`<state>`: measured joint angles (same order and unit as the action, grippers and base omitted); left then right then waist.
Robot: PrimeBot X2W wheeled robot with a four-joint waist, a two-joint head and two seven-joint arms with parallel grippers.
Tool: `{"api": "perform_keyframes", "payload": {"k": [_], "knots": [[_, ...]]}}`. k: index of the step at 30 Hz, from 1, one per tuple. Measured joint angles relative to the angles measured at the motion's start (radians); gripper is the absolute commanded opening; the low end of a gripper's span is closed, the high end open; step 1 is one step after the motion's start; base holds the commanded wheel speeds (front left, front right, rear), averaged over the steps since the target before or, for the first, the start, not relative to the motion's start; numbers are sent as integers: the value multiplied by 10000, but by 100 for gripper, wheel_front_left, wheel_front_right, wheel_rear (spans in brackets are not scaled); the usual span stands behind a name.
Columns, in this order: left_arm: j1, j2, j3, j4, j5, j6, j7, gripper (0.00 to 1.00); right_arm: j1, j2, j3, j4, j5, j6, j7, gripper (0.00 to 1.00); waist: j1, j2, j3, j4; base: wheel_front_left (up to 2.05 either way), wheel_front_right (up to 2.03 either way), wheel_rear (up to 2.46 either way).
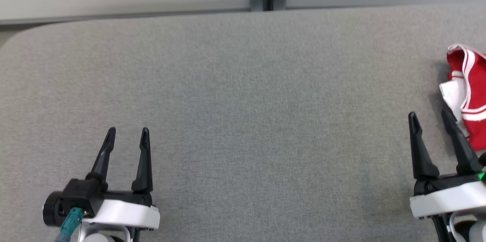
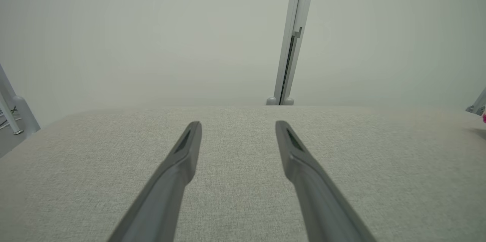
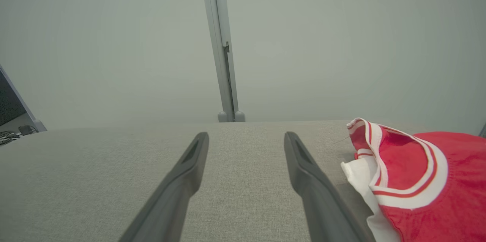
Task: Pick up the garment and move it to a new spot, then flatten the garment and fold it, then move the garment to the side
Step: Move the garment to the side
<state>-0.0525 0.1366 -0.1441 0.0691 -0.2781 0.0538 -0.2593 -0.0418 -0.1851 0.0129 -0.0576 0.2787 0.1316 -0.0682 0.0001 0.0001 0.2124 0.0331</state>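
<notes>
Red-and-white garment (image 1: 471, 94) lies bunched just outside the right gripper (image 1: 429, 113) in the head view. Its jaws and those of the left gripper (image 1: 128, 130) stand wide apart and empty above the grey table (image 1: 243, 82).

Left wrist view: bare fabric between the jaws.

Right wrist view: the garment sits beside the jaws, not between them. Closing here would likely catch padding or one loose hem, which could slip on lifting.
</notes>
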Motion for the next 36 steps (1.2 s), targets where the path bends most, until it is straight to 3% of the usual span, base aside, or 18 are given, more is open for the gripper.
{"api": "perform_keyframes", "payload": {"k": [17,36], "knots": [[1335,132,-56,539,-213,-73,92,100,1800,153,-21,-500,-174,0,746,100,0,0,-2152,85,0,0,0],[1487,209,-140,631,-213,226,211,100,1963,184,-196,-731,-180,-2,951,100,-1,0,-2305,144,0,0,0]]}}
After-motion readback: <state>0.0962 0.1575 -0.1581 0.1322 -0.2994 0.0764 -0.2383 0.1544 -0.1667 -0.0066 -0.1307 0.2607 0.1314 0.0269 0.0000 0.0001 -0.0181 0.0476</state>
